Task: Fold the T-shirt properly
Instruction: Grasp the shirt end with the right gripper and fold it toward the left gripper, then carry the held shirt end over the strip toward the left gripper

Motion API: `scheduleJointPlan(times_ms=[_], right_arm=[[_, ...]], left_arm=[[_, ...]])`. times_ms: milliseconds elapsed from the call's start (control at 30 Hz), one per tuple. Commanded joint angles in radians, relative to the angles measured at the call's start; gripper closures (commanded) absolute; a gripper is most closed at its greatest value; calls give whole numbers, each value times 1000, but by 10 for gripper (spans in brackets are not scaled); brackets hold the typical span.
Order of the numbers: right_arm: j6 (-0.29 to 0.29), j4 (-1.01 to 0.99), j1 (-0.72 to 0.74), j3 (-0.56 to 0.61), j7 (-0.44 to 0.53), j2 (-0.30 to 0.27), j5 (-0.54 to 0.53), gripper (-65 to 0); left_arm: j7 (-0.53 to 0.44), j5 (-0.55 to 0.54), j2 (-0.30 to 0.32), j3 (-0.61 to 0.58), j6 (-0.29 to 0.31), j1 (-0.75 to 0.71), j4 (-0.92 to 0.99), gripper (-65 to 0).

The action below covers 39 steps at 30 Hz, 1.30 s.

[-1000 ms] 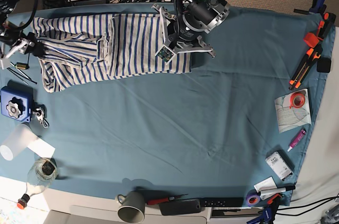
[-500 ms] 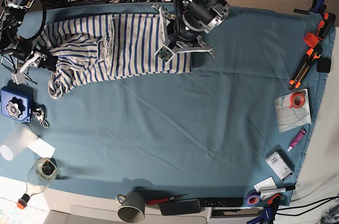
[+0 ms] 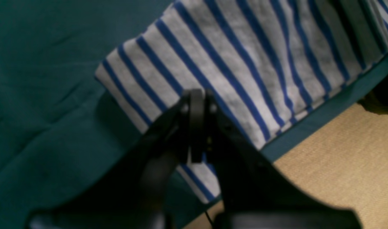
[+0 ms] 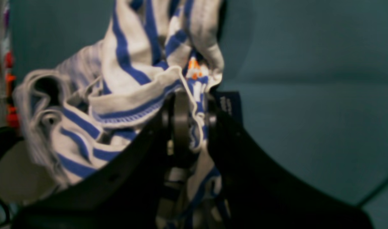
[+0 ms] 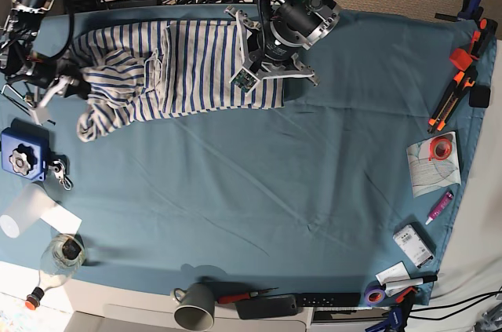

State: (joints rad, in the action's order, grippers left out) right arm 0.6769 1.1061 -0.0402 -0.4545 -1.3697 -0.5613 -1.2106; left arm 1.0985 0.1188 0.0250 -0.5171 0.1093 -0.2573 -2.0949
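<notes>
In my right wrist view my right gripper [image 4: 189, 124] sits closest, its two dark fingers [image 4: 178, 127] pinched onto a bunched fold of the T-shirt [image 4: 130, 92]; a hemmed edge and a bit of orange-marked label are caught between them, and the cloth hangs in loose loops to one side over the teal table cloth [image 4: 308, 111]. In my left wrist view my left gripper [image 3: 197, 127] has its fingers pressed flat together with nothing visibly between them, the tip held well above a flat striped corner of the shirt near the cloth's far edge, with tan floor [image 3: 340, 159] beyond. From the base view, the shirt [image 5: 188, 65] lies along the far side of the table, flat and folded under my left arm, crumpled and lifted toward my right gripper [image 5: 69, 85] at the table's edge. Nearer the front edge sit a blue box [image 5: 20, 155], a glass bottle [image 5: 59, 257] and a grey mug [image 5: 194, 306].
</notes>
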Motion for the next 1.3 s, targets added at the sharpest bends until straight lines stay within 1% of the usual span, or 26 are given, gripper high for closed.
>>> scheduleJointPlan(times_ms=[0,67,133,233,333,400,533,600,667,767,933,1067,1200,1267], right_arm=[[8,35,2,1,-27,-18,-32,0],[7,96,-3,1,-27,-18,-85,0],[2,169,-14,1,-27,-18,-111,0],[-10,308,-50,1,-27,-18,-113,0],[-10,454,-93,1,-27,-18,-114,0],[-6,540,-119,1,-27,-18,-126,0],[16,653,-178,1,-27,-17,-191,0],[21,689,-198,1,-27,-11,-227,0],[21,720,-207,1,-27,2,-272,0],[21,749,-209,1,-27,27,-273,0],[21,753,-209,1,-27,67,-273,0],[21,757,-209,2,-27,88,-273,0],[21,803,-214,2,-27,102,-273,0],[21,833,-223,3,-27,101,-273,0]], left_arm=[[-23,-1,-8,-4,3,2,-16,0],[-25,-1,-8,-4,3,2,-16,0],[-26,-1,-8,-4,3,2,-16,0],[-26,-1,-8,-4,3,2,-16,0],[-26,-1,-8,-4,3,2,-16,0],[-26,-1,-8,-4,3,2,-16,0],[-26,-2,-8,-4,3,2,-16,0],[-26,-19,-8,-4,3,2,-16,0],[-26,-72,-8,-4,3,1,-16,0],[-54,-134,-9,-4,4,-13,-16,0],[-59,-131,-8,-4,4,-31,-16,0],[-61,-135,-8,-5,3,-31,-16,0],[-105,-208,-14,-5,4,-32,-8,0],[-103,-204,-33,-4,3,-31,8,0]])
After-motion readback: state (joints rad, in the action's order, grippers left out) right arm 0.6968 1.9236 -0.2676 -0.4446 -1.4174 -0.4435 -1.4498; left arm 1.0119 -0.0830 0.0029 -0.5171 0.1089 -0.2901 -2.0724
